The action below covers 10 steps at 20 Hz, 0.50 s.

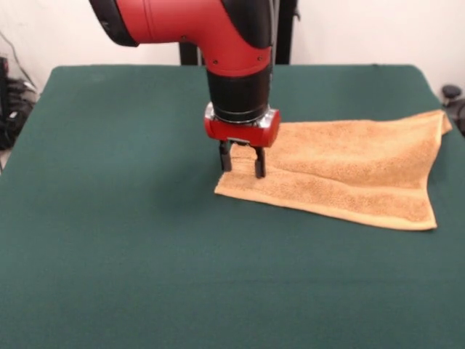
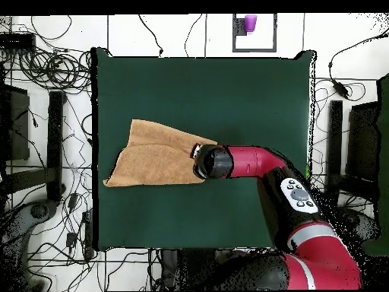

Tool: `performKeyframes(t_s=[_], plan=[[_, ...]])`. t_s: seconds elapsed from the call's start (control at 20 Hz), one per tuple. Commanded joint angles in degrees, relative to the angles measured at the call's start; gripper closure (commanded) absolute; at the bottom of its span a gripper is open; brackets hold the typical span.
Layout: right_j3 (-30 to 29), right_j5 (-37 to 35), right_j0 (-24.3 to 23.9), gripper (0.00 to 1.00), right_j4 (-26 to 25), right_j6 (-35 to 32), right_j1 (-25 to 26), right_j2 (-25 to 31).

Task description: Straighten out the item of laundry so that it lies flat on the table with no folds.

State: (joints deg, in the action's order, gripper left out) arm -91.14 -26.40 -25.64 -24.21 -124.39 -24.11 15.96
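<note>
The table (image 1: 109,240) is seen in the front view from across it, at a close, low slant. In the overhead view it is seen straight down from higher up, turned half round. Most of the tabletop is shared.

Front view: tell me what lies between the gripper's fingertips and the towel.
Nothing. In the front view the open gripper stands right over the towel, at its corner, with fingertips down at the cloth. Contact cannot be confirmed; the overhead view hides this spot under the arm.
</note>
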Motion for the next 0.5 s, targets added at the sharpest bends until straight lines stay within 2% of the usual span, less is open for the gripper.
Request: performKeyframes(t_s=[0.05, 0.3, 0.5], plan=[[-0.5, 1.8, 1.1, 0.00, -4.0, 3.1, 6.1, 1.5], [0.6, -0.5, 1.2, 0.00, -4.7, 4.4, 5.3, 0.5], [-0.1, -2.2, -0.8, 0.00, -5.0, 7.4, 4.3, 1.4]])
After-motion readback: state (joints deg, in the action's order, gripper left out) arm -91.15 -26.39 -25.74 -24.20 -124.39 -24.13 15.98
